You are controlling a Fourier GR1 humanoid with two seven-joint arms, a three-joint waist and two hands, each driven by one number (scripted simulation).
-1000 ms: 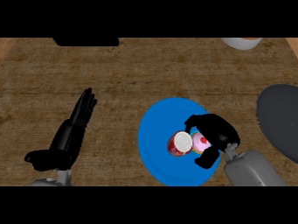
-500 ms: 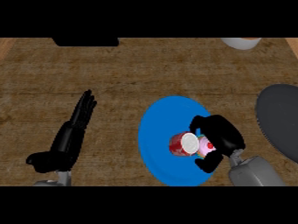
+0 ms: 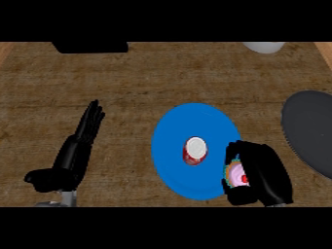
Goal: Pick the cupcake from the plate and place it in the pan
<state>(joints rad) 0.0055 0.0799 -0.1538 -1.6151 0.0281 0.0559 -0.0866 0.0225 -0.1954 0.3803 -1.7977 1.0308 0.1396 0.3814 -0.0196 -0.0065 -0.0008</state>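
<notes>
The right hand (image 3: 263, 171), at five o'clock, curled around what seemed to be the pink-topped cupcake (image 3: 237, 176) at the blue plate's (image 3: 183, 121) edge, likely gripped for carrying to the grey pan (image 3: 319, 136) at three o'clock. The left hand (image 3: 69, 159) rested open at eight o'clock.

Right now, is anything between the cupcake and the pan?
Nothing visible. The right hand is curled round what looks like the cupcake at the blue plate's right edge. Only counter shows between it and the pan. The red-and-white item sits further left on the plate, out of the path.
</notes>
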